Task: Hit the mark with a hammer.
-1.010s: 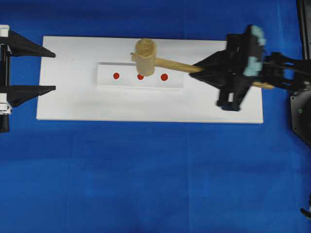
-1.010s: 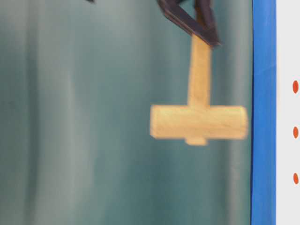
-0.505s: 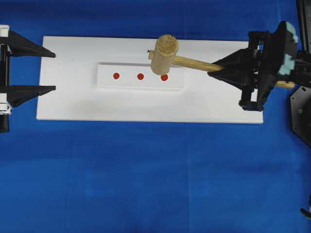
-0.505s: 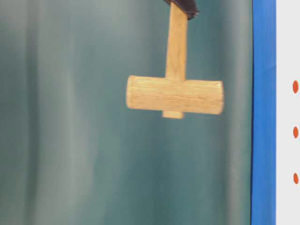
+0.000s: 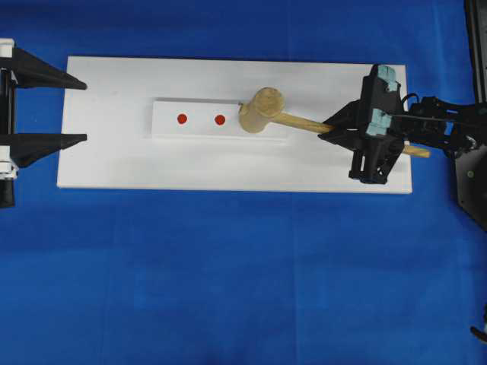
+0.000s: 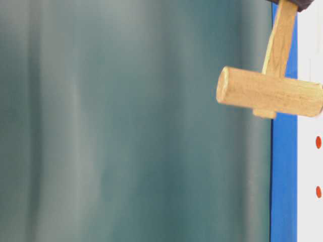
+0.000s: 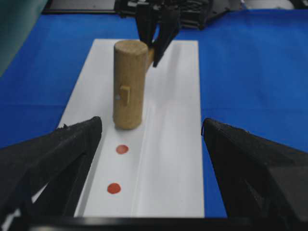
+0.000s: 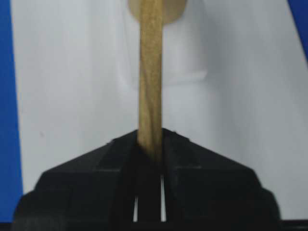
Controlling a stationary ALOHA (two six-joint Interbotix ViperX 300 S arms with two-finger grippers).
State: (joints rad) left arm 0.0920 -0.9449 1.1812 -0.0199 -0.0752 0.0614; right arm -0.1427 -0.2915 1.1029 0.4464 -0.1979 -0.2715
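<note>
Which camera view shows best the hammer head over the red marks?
Left wrist view: the hammer head stands on the strip, two red marks before it. Overhead shows it from above; table-level from the side; right wrist mostly the handle.

The hammer (image 5: 262, 111) head rests on the raised strip's (image 5: 198, 120) right end, atop the board (image 5: 114, 160).

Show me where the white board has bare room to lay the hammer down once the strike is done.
The near strip of the white board, between the raised marked block and the blue cloth, is bare. So is the far strip behind the block. Its right end is crowded: the right gripper holds the hammer there. The open left gripper borders its left end.
</note>
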